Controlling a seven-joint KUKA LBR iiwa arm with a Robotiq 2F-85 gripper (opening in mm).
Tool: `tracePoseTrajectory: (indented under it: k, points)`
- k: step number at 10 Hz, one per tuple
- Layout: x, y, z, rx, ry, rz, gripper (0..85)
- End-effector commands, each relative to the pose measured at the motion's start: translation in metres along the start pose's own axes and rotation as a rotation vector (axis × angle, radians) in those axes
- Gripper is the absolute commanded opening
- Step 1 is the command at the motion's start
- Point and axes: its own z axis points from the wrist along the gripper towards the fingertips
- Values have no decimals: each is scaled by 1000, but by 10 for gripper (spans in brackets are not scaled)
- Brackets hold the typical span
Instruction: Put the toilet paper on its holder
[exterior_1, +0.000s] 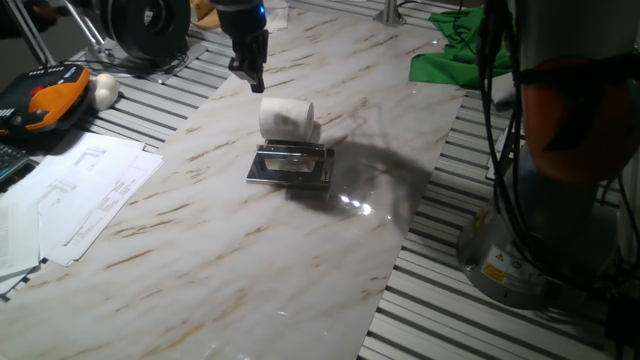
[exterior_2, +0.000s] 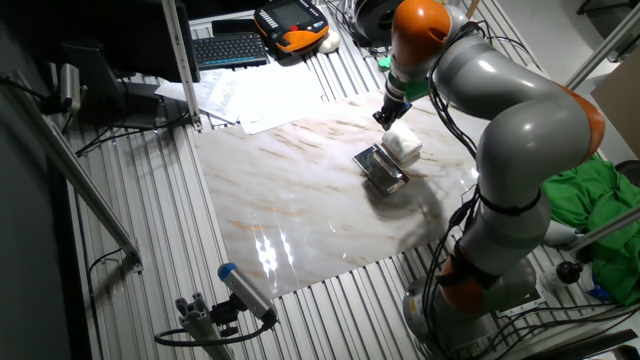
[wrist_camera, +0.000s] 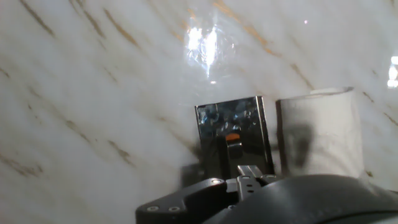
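My tool (exterior_1: 248, 72) hangs above the surface (exterior_1: 200, 250), empty; I cannot tell its spread. Just below it, the toilet paper (exterior_1: 287, 118) touches the holder (exterior_1: 291, 165).

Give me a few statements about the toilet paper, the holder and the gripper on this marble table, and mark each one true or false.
1. The toilet paper lies right next to the holder. True.
2. The gripper is clamped around the toilet paper. False: it hangs above and beside the roll, holding nothing that shows.
3. The holder rests on the marble table. True.
4. The toilet paper is threaded onto the holder's bar. False: in the hand view the roll sits beside the holder, not on it.
5. A green cloth lies near the far edge of the table. True.
6. The holder is made of red plastic. False: it is shiny, reflective metal.
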Motion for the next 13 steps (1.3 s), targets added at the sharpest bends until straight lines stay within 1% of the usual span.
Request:
tracePoseTrajectory:
  k: [1, 2, 3, 4, 5, 6, 8, 9, 10, 11, 12, 13]
  points:
    - [0, 0, 0, 9, -2, -10, 0]
    - [0, 0, 0, -73, -32, -1, 0]
    - [0, 0, 0, -15, -24, -30, 0]
    - [0, 0, 0, -18, -1, -40, 0]
    - [0, 0, 0, 24, 30, -58, 0]
    - [0, 0, 0, 54, 36, -60, 170]
    - [0, -1, 0, 72, 24, -30, 510]
    - [-1, -9, 5, 86, 24, -29, 680]
    - [-1, -17, 10, 80, 13, -27, 680]
    - [-1, -29, 18, 85, 13, -37, 680]
    - [-3, -39, 26, 79, 6, -50, 680]
    - [-6, -48, 37, 70, -5, -59, 850]
